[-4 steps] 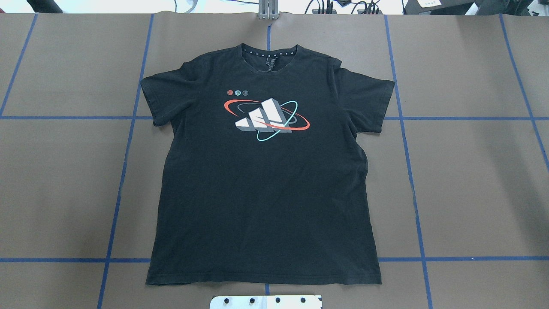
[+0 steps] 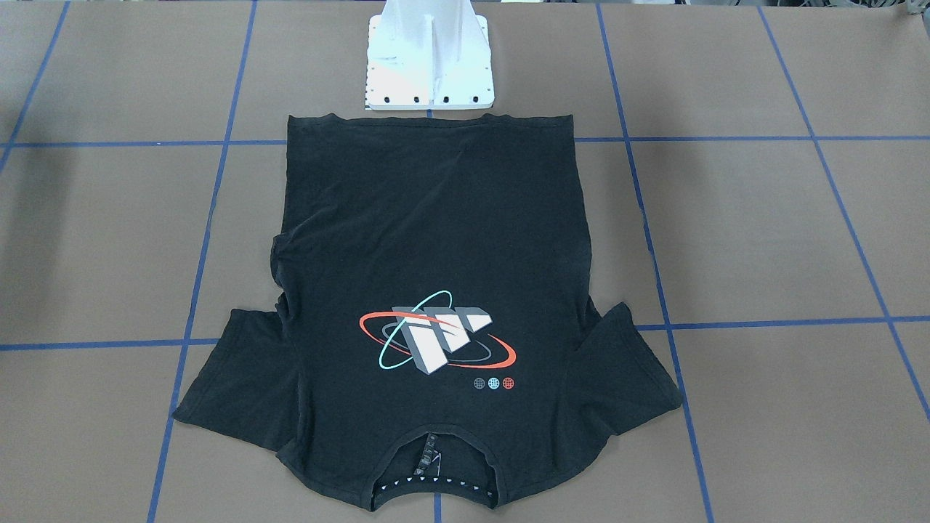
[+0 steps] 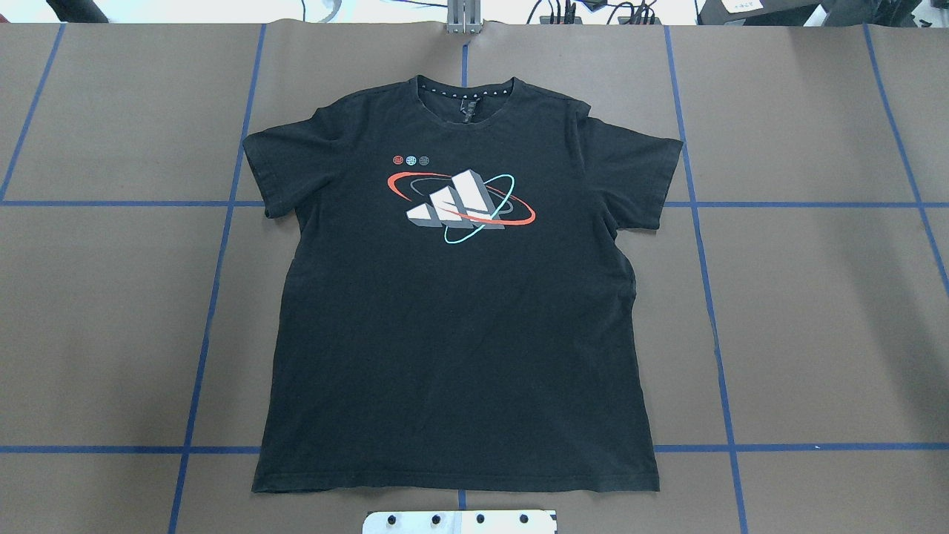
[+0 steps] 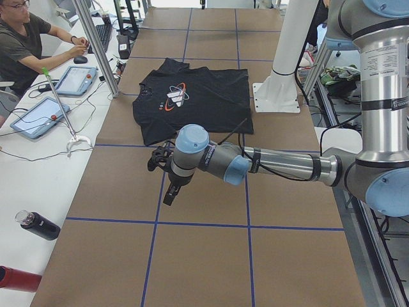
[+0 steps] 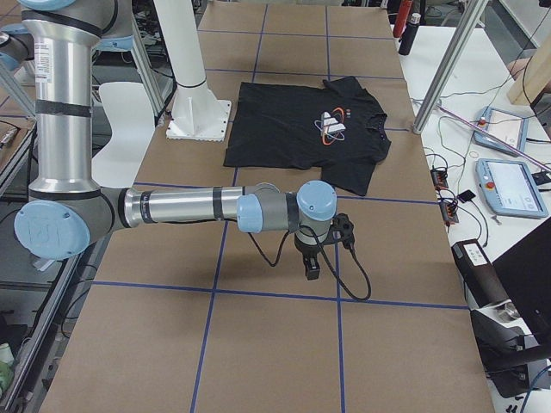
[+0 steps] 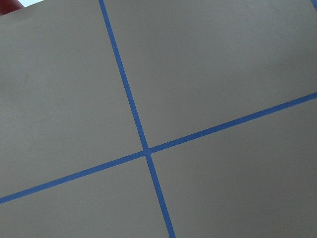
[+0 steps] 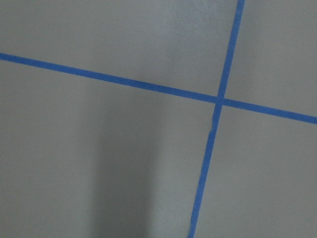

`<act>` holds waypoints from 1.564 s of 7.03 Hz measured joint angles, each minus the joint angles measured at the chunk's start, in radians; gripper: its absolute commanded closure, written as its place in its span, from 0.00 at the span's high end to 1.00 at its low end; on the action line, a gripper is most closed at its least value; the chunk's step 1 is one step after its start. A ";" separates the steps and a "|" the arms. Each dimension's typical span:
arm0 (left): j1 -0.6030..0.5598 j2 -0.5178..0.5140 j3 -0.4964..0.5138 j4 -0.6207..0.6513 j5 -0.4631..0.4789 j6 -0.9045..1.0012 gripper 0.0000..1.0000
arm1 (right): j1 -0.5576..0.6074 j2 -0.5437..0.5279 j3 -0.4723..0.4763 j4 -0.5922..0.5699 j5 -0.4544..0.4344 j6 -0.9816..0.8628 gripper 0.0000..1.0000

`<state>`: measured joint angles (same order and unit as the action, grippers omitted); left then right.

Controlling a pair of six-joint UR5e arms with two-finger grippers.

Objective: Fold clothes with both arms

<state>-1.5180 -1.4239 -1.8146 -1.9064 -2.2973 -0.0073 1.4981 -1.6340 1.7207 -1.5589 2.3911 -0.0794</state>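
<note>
The black short-sleeved T-shirt with its white block graphic and red and teal rings [image 3: 460, 334] lies spread flat, graphic up, mid brown paper-covered tabletop [image 3: 815, 319], collar away from the robot, not one fold made. Left claw [image 4: 168, 195] and right claw [image 5: 312, 268] hang over the tabletop well apart from it, one either side; apart or together, I cannot tell. The whole job looks to lie ahead.

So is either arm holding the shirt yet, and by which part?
No. The T-shirt lies flat and untouched. The left gripper and right gripper hang over the bare table, off to either side of it, with nothing visible in either.
</note>
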 measured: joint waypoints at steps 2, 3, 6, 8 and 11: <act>0.001 0.027 -0.020 -0.018 -0.018 -0.001 1.00 | -0.009 -0.005 0.002 0.016 0.006 0.004 1.00; 0.003 0.031 -0.023 -0.022 -0.024 -0.001 1.00 | -0.025 -0.007 0.002 0.048 0.009 0.025 1.00; 0.005 0.033 -0.023 -0.025 -0.054 -0.006 1.00 | -0.125 0.036 -0.013 0.090 0.002 0.174 1.00; 0.005 0.033 -0.025 -0.025 -0.061 -0.007 1.00 | -0.199 0.196 -0.117 0.120 -0.003 0.329 1.00; 0.005 0.033 -0.031 -0.026 -0.095 -0.008 1.00 | -0.301 0.452 -0.398 0.323 -0.012 0.572 0.99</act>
<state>-1.5125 -1.3913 -1.8455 -1.9326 -2.3925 -0.0153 1.1972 -1.1823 1.3230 -1.2360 2.3787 0.4921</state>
